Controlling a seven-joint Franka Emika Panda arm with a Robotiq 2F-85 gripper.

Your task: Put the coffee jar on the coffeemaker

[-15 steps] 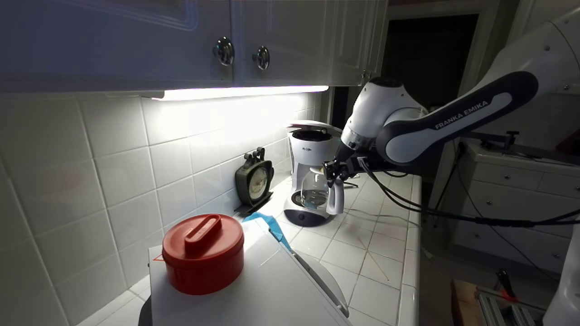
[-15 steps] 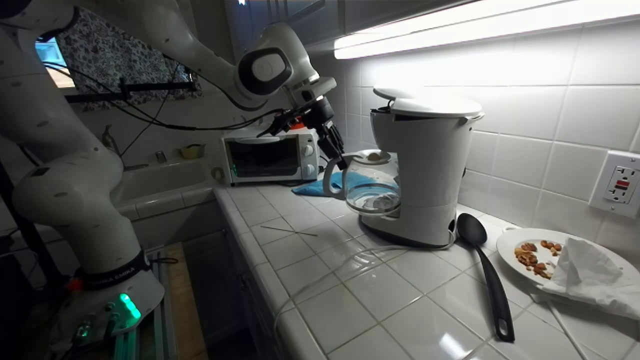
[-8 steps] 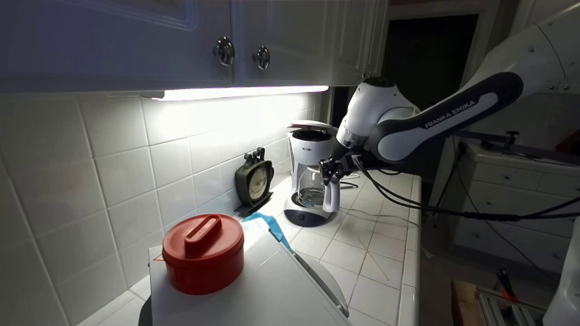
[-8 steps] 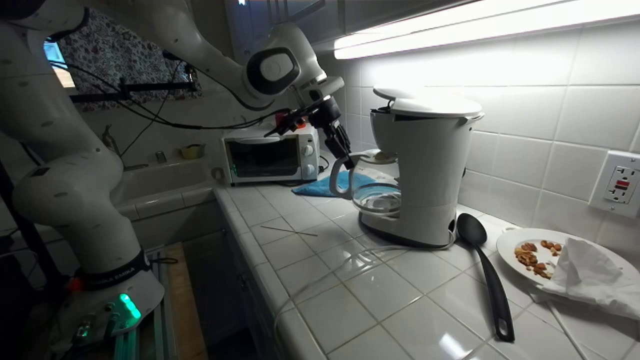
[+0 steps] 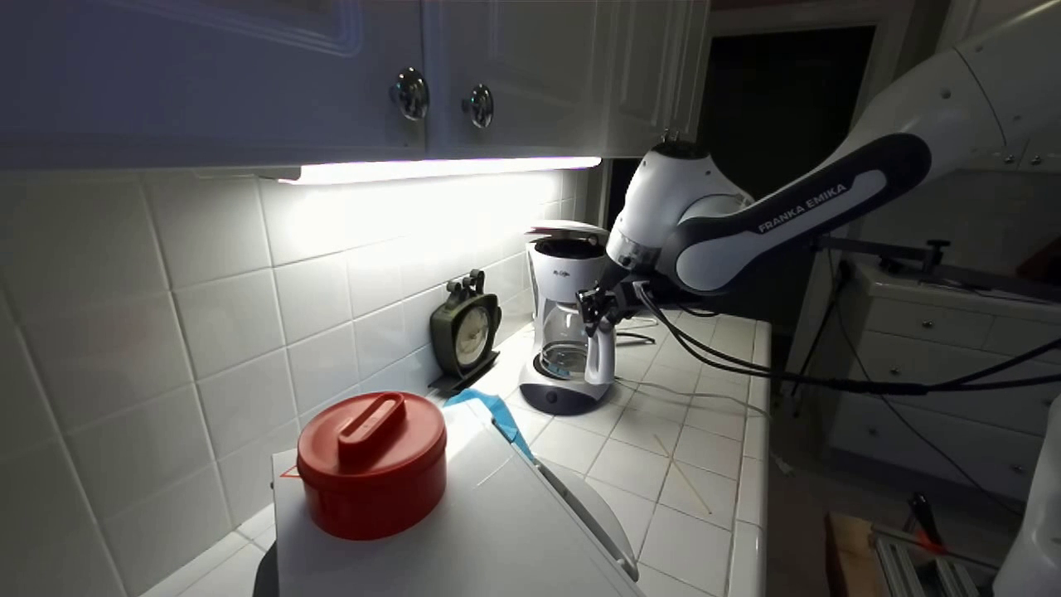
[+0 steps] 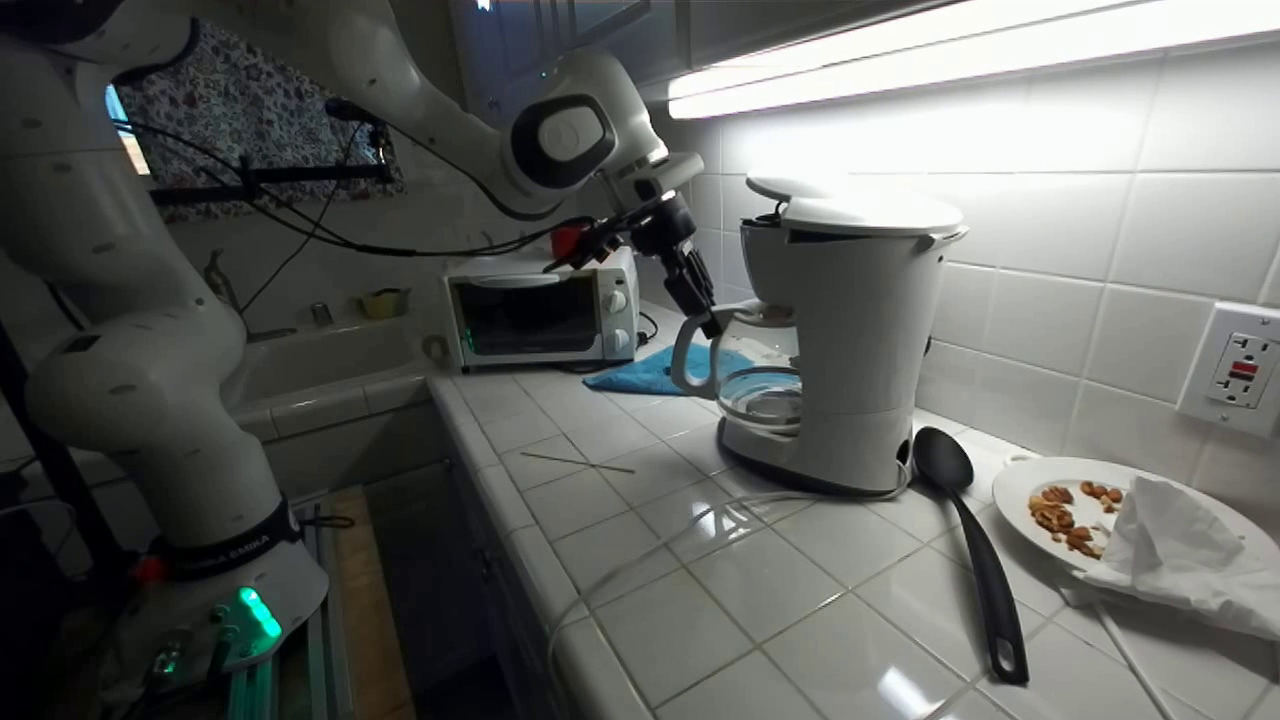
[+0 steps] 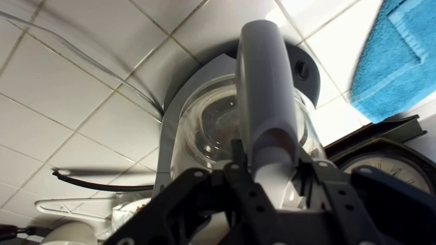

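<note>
The coffee jar [image 6: 760,398] is about upright, partly in the bay of the coffeemaker [image 6: 860,350], its glass over the base [image 5: 564,398]; whether they touch I cannot tell. The pale handle [image 7: 265,85] sticks out from the machine, and the claw [image 7: 270,153] grips it near the top, fingers [image 7: 237,152] partway apart, one on each side. Nearby on the surface [image 6: 760,610] are a blue cloth [image 6: 638,375], a dark clock [image 5: 472,336], a black spoon [image 6: 985,575] and a plate [image 6: 1072,472] with nuts [image 6: 1052,514]. Farther off, a red container [image 5: 373,473] stands on a white toaster oven [image 6: 540,312].
</note>
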